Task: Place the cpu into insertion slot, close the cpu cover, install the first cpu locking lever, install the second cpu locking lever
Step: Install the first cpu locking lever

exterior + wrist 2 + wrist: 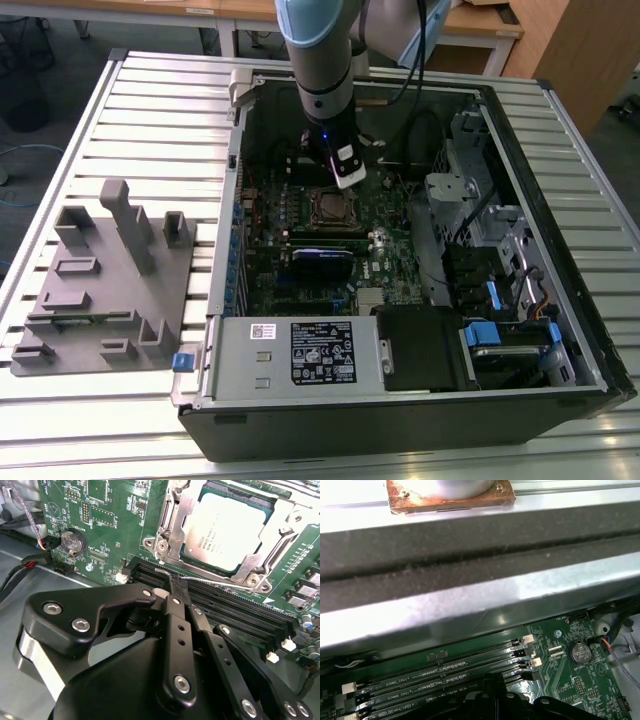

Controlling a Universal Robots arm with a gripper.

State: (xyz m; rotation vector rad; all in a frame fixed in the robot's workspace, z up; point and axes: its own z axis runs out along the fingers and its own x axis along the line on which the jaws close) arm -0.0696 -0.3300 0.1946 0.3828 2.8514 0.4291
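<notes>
I see the cpu, grey-topped, lying flat in the insertion slot on the green board, with the silver cpu cover framing it, closed down.

Even overhead light; glare on case rim; foreground end effector soft.

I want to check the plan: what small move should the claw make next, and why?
Probably ease the claw down on the locking lever: the cpu already lies under the cpu cover, and the lever's end sits at the claw's tip.
</notes>
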